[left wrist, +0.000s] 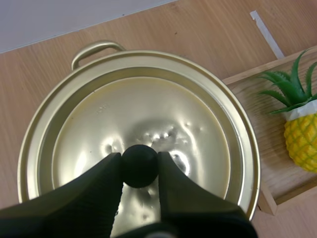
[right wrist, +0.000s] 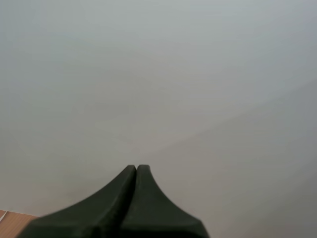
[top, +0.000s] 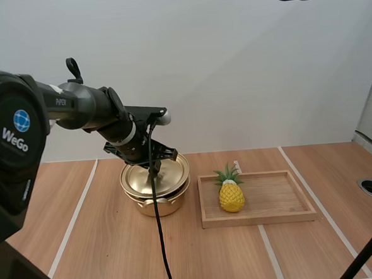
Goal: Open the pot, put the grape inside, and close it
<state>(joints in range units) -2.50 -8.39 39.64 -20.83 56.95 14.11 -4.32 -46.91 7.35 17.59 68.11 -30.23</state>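
In the high view the left gripper reaches down onto a gold pot on the wooden table, its tips at the middle of the lid, which is held tilted just over the pot. Off to the gripper's right, just beside the pot, lies a flat wooden tray, and a yellow toy pineapple lies on its side in it, at the end of the tray nearest the gripper. In the left wrist view the two black fingers pinch the round black knob at the centre of the lid, one finger pressed against each side of it. Beyond the fingertips the lid spreads out wide and shiny, its own rim shows all round it, and one looped handle sticks out on the far side. The pineapple and a corner of the tray sit close by the lid's rim. In the right wrist view the right gripper has its fingers pressed together into one dark wedge with nothing between them, raised well clear of a small strip of table
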